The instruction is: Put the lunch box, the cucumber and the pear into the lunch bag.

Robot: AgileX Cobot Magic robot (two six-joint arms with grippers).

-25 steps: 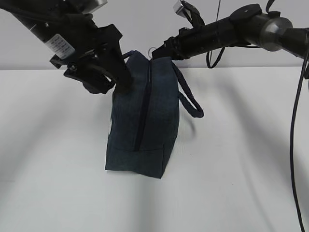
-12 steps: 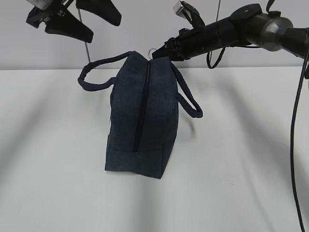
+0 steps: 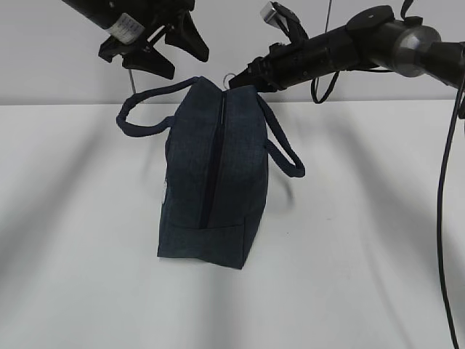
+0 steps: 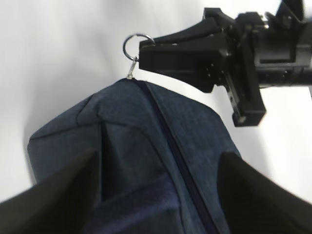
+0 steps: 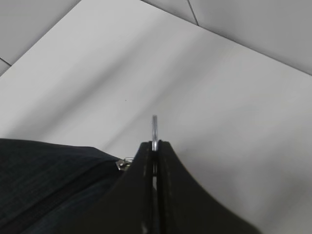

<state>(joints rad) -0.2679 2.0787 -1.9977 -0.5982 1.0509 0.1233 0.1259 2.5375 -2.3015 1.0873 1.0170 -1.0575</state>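
Observation:
The dark navy lunch bag (image 3: 214, 174) stands on the white table (image 3: 73, 254) with its zipper (image 3: 216, 156) shut. My right gripper (image 3: 241, 77) reaches in from the right and is shut on the metal ring pull (image 3: 229, 75) at the bag's top rear; the right wrist view shows the ring pull (image 5: 154, 127) pinched between the jaws of the right gripper (image 5: 155, 144). My left gripper (image 3: 182, 64) hangs open above the bag's left handle (image 3: 142, 116), holding nothing. In the left wrist view the left gripper (image 4: 158, 195) straddles the lunch bag (image 4: 136, 146) without touching it. The lunch box, cucumber and pear are out of view.
The bag's right handle (image 3: 287, 156) loops out to the right. Black cables (image 3: 442, 218) hang down at the far right. A pale wall (image 3: 43, 65) rises behind the table's back edge.
My left gripper has left the bag's top left, risen, then come back right and a little lower. The left handle now lies loose to the left. The right gripper has not moved.

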